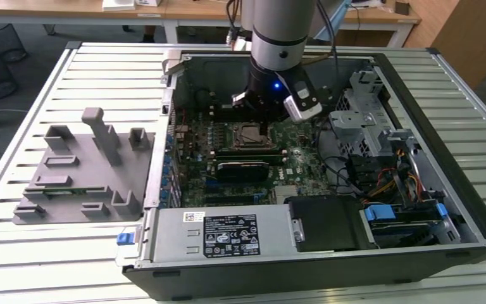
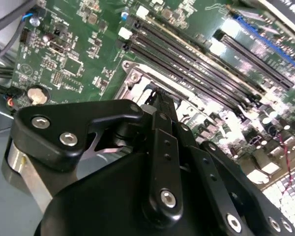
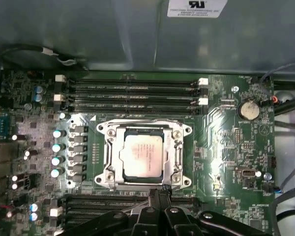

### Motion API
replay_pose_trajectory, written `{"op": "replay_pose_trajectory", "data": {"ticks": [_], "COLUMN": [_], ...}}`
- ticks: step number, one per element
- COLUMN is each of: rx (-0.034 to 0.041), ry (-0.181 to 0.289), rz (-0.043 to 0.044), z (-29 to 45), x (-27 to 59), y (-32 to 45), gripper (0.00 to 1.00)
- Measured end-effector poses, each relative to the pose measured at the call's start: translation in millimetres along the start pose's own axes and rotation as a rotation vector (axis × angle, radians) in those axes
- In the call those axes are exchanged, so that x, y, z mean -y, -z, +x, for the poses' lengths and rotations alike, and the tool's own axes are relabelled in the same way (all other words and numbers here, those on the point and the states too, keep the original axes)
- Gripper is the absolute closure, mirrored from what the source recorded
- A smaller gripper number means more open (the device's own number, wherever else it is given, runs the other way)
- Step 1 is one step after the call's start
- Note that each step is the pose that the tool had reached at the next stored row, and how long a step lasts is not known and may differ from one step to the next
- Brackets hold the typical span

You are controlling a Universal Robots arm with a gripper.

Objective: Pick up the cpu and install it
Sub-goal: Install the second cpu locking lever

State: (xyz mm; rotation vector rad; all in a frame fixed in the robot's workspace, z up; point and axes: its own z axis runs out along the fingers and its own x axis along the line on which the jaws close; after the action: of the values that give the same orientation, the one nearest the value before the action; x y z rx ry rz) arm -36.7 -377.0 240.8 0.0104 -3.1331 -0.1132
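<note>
The cpu [image 3: 143, 155] sits flat inside the square socket frame [image 3: 143, 153] on the motherboard [image 3: 231, 147], its pale metal top facing up, with nothing gripping it. Just beside the frame's edge, the gripper [image 3: 160, 192] hangs with its black fingers [image 3: 153, 196] pressed together into a narrow point, holding nothing; in the second wrist view the same closed tips [image 2: 160, 101] hover at the corner of the socket frame [image 2: 137, 81]. In the exterior view the gripper [image 1: 260, 117] is down inside the open computer case [image 1: 445, 190], right above the socket [image 1: 250, 135], with the grey arm [image 1: 281, 31] rising straight up from it and a small blue light glowing on the wrist. On either side of the socket run long dark memory slots [image 3: 132, 91], and a round coin battery [image 3: 249, 109] lies further off on the board. To the exterior view's left of the case, a grey parts fixture [image 1: 83, 171] rests on the slatted white table [image 1: 40, 253].
</note>
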Motion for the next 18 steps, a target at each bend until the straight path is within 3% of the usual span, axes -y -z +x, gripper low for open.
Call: {"op": "replay_pose_trajectory", "data": {"ticks": [3,4,12,18], "rx": [-0.0209,-0.0244,-0.0258,-0.0264], "ry": [-0.002,-0.002,-0.002,-0.001], "rz": [-0.0005,-0.0016,-0.0019,-0.0018], "z": [1.1,2.3,13.7,22.0], "x": [1.1,2.2,12.7,15.0], "y": [0.0,-0.1,-3.0,-8.9], "gripper": [0.89,0.89,0.89,0.89]}}
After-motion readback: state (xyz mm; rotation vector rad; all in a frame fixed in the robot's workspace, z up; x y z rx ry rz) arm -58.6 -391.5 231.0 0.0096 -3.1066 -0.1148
